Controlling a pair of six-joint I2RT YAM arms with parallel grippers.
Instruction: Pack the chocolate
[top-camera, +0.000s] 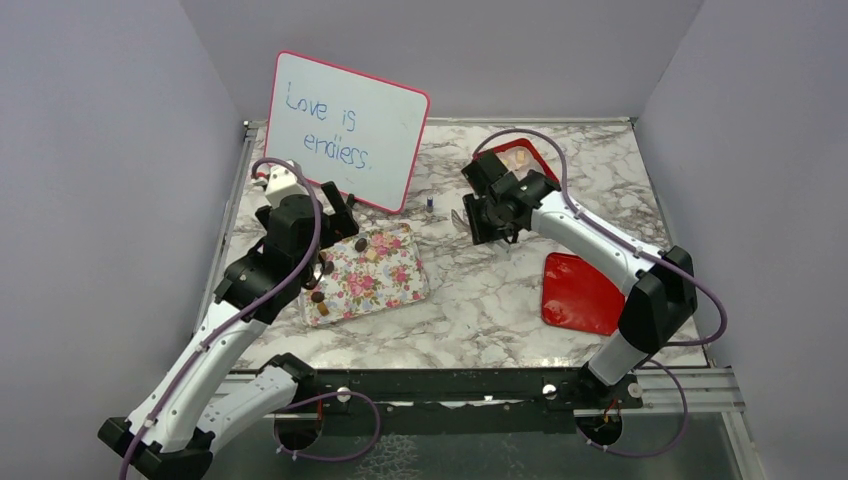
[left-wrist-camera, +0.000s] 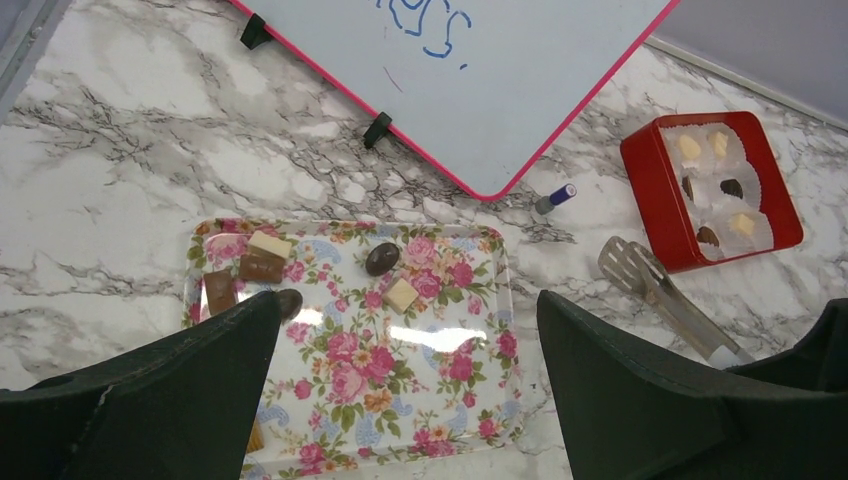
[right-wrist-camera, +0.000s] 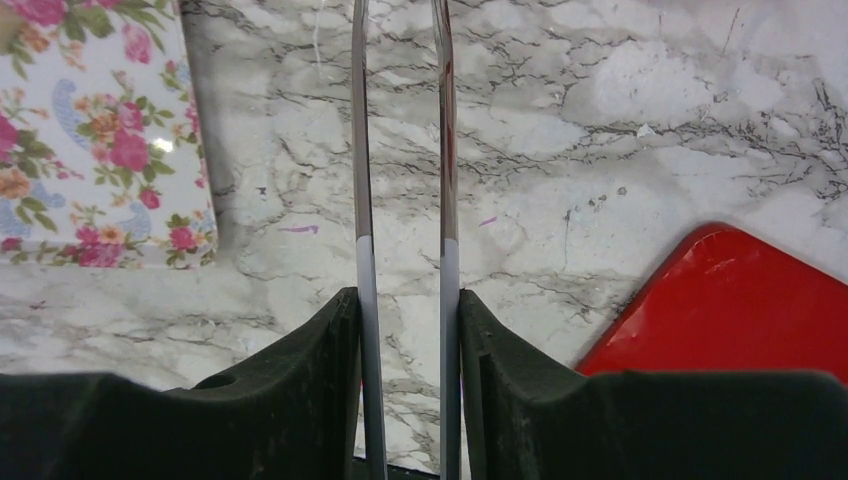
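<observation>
Seemingly mid-transfer: pinching silver metal tongs (right-wrist-camera: 362, 150) in the right gripper (right-wrist-camera: 405, 300), holding the left gripper (left-wrist-camera: 408, 310) spread wide over the pink floral rectangular tray (left-wrist-camera: 440, 400). Small brown and tan chocolates (left-wrist-camera: 382, 258) at its ten o'clock, others in the white-lined red square box (left-wrist-camera: 648, 195) at two o'clock. Next, probably: swing tongs toward nine o'clock, straddle one, squeeze.

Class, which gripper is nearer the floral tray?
Left. The left gripper hangs open over the tray; the right gripper, holding tongs, is off to the tray's right, over bare table.
</observation>
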